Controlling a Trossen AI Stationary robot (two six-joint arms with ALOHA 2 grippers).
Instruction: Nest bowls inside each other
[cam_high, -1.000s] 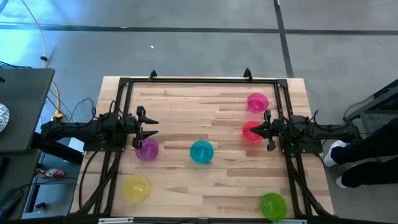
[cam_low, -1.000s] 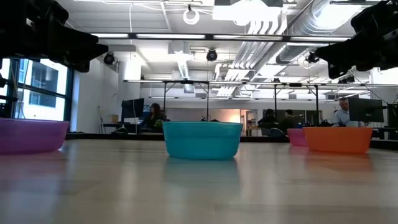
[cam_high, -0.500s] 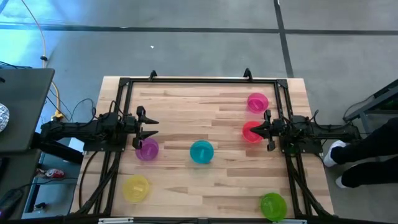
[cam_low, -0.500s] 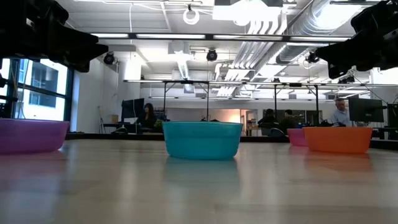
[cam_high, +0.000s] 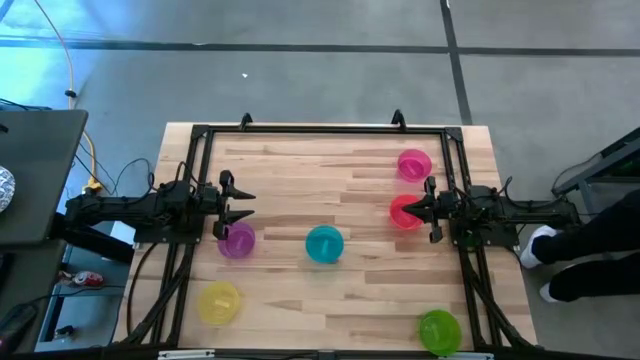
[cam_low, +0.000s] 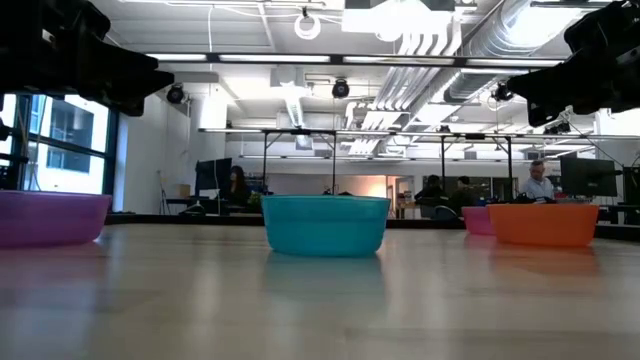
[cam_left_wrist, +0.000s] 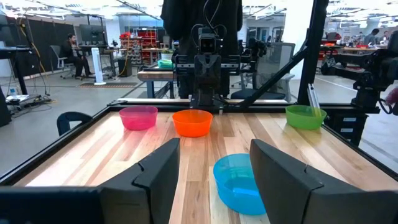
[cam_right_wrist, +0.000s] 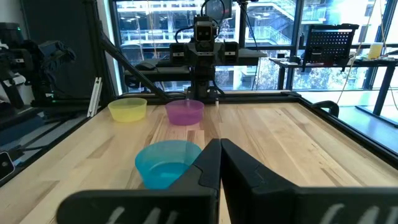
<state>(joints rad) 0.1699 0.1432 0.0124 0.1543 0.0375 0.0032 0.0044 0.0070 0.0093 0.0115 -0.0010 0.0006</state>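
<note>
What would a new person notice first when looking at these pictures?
Six bright bowls lie scattered, none nested: the teal bowl at the table's middle, the purple bowl beside the left pincer, the red bowl at the right pincer, with the pink bowl beyond it. The yellow bowl and green bowl sit at the near corners. The left pincer is open, the right one shut and empty.

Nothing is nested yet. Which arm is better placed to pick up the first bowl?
Either is close, but the left looks better placed: the left gripper is open right beside the purple bowl, while the right gripper, at the red bowl, is shut.
</note>
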